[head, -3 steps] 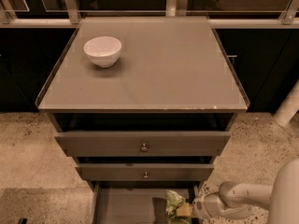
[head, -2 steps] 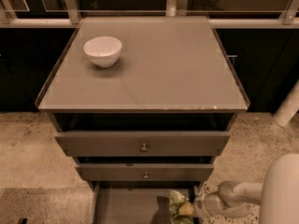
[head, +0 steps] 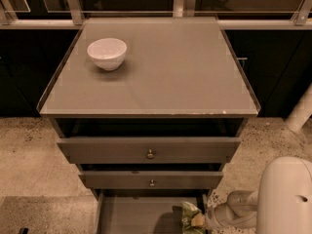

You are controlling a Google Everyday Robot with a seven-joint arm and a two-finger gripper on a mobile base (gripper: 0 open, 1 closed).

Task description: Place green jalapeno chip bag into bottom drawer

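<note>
The green jalapeno chip bag [head: 191,218] shows at the bottom edge of the camera view, at the right side of the open bottom drawer [head: 131,216], a grey tray pulled out under two knobbed drawer fronts. My gripper [head: 207,220] sits just right of the bag, at the end of the white arm [head: 285,199] that comes in from the lower right. The bag's lower part is cut off by the frame edge, and the gripper's contact with the bag is hidden.
A white bowl [head: 107,53] stands at the back left of the grey cabinet top [head: 165,77]. The top drawer [head: 148,150] and middle drawer [head: 151,180] are slightly pulled out. Speckled floor lies on both sides. A white post [head: 301,111] stands at right.
The white arm has risen into the lower right of the view and covers more of it. The bag and gripper stay at the right side of the bottom drawer.
</note>
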